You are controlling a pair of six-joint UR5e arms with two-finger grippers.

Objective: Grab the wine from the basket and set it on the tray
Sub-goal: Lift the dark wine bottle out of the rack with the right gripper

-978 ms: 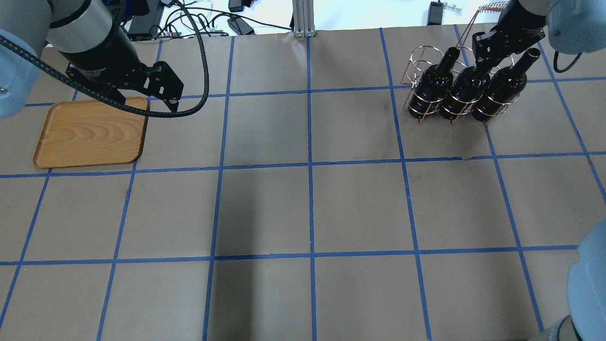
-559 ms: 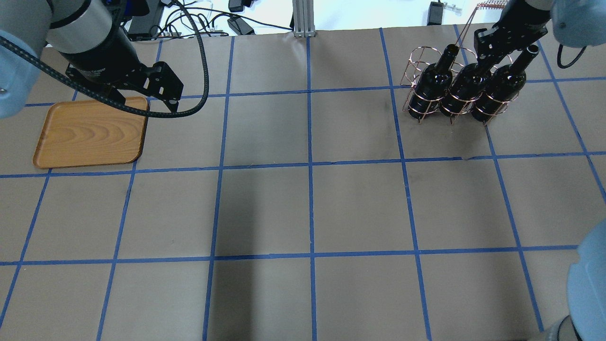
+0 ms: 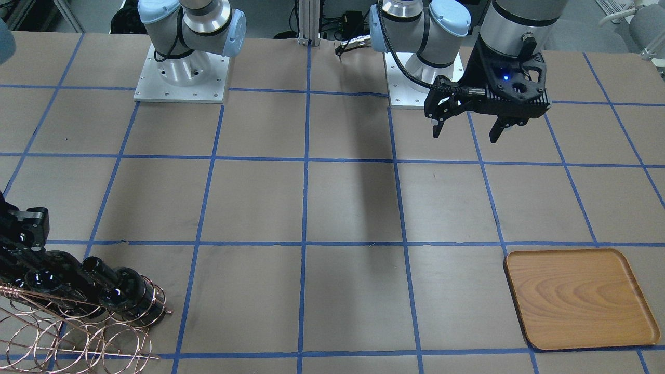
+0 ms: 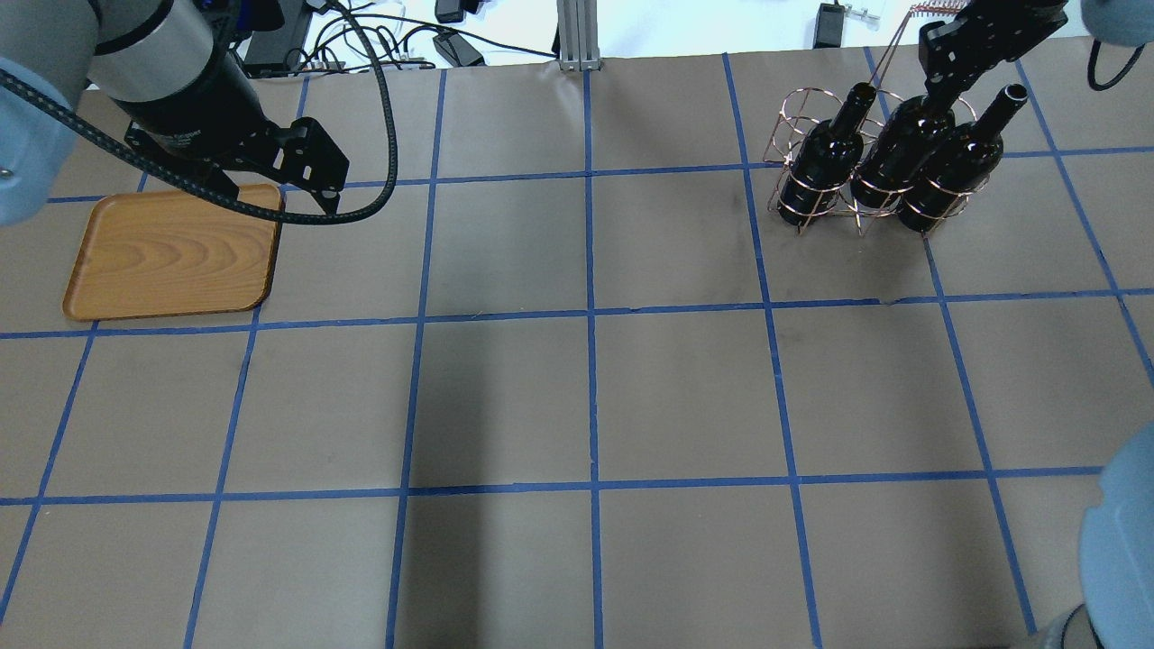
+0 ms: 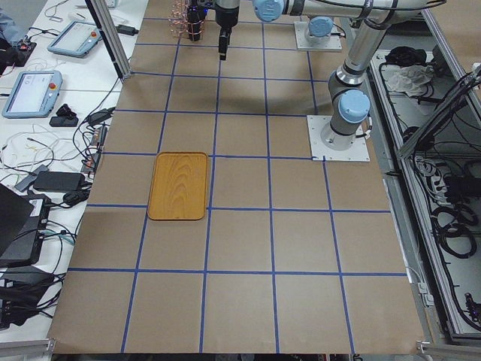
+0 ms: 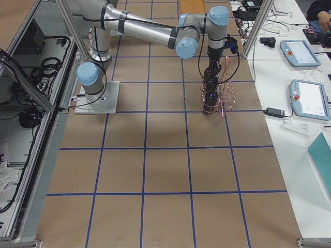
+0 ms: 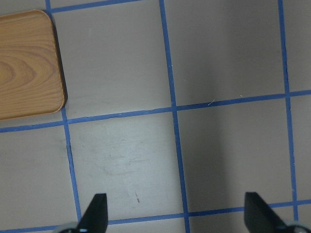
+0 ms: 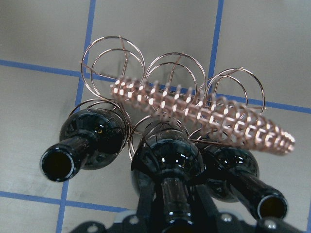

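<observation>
Early stage: the right gripper (image 8: 172, 201) is clamped on the neck of the middle wine (image 4: 890, 155), which stands in the basket (image 8: 204, 112), well apart from the bare tray (image 4: 171, 257); the left gripper (image 3: 464, 134) hangs spread wide near the tray, and lifting, carrying and placing remain.

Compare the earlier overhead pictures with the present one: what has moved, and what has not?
The right gripper, shut on the middle wine bottle at its neck, has risen, drawing it partly up out of the basket. The other two bottles, the tray and the open left gripper stayed put.
</observation>
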